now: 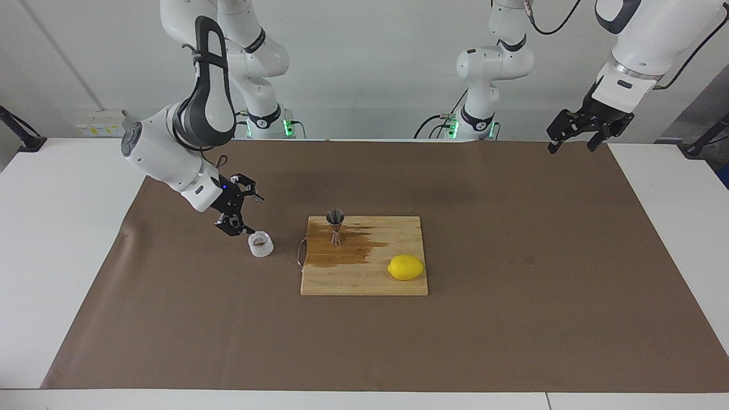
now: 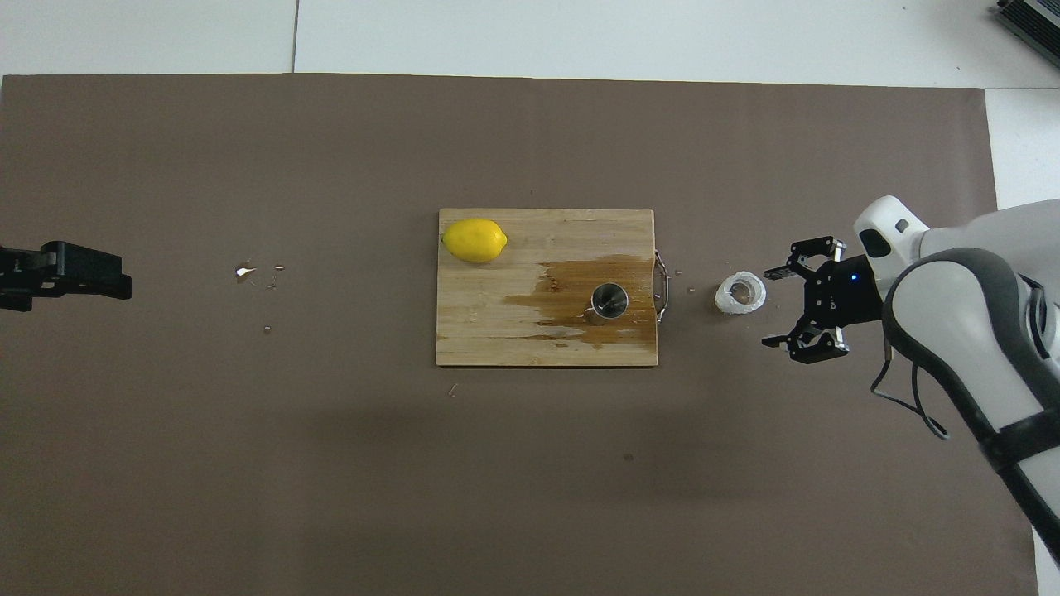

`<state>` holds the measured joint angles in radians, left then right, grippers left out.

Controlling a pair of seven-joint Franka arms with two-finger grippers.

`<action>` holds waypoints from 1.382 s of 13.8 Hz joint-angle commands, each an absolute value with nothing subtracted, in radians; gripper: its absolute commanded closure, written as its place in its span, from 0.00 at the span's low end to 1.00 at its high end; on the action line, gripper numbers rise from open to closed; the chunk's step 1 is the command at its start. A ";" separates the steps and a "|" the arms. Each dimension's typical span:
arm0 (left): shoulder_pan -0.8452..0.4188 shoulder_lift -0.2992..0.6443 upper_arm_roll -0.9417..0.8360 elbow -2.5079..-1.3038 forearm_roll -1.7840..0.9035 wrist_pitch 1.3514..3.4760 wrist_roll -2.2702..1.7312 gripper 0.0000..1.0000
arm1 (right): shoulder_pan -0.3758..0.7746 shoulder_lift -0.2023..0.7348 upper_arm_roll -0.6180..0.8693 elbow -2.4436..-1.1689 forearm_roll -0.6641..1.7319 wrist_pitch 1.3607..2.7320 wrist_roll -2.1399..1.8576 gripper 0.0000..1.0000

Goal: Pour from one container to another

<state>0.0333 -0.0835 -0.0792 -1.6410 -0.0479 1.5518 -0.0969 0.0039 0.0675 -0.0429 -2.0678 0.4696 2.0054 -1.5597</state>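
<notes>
Glass cup [image 1: 261, 244] beside board edge [image 2: 656, 285], right gripper [image 1: 246, 215] alongside, jaws spread.

I work in a robotics laboratory, not a kitchen. My two white arm bases [image 1: 263, 122] are bolted at the edge of a plain white desk [image 1: 57, 228], with green status lights and loose black cables [image 1: 435, 122] beside them. A brown paper sheet [image 1: 512, 313] covers the desk. Bare white walls surround it. A wooden cutting board [image 1: 364, 282], a lemon, a metal jigger and a glass cup are the only kitchen props.
</notes>
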 commanded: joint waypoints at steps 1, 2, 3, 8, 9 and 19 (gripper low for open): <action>0.029 -0.100 -0.074 -1.644 -0.046 1.534 -0.098 0.00 | 0.021 0.003 -0.034 -2.083 0.315 1.991 -1.261 0.00; 0.029 -0.100 -0.074 -1.644 -0.046 1.534 -0.098 0.00 | 0.031 -0.005 -0.034 -2.083 0.257 1.990 -1.147 0.00; 0.029 -0.100 -0.074 -1.644 -0.046 1.534 -0.098 0.00 | 0.032 -0.008 -0.034 -2.083 0.214 1.990 -1.041 0.00; 0.029 -0.100 -0.074 -1.644 -0.046 1.534 -0.098 0.00 | 0.060 -0.008 -0.034 -2.076 0.060 1.947 -0.443 0.00; 0.029 -0.100 -0.074 -1.644 -0.046 1.534 -0.098 0.00 | 0.060 -0.003 -0.034 -2.044 0.058 1.915 -0.304 0.00; 0.029 -0.100 -0.074 -1.644 -0.046 1.534 -0.098 0.00 | 0.055 -0.097 -0.049 -1.710 0.023 1.545 0.081 0.00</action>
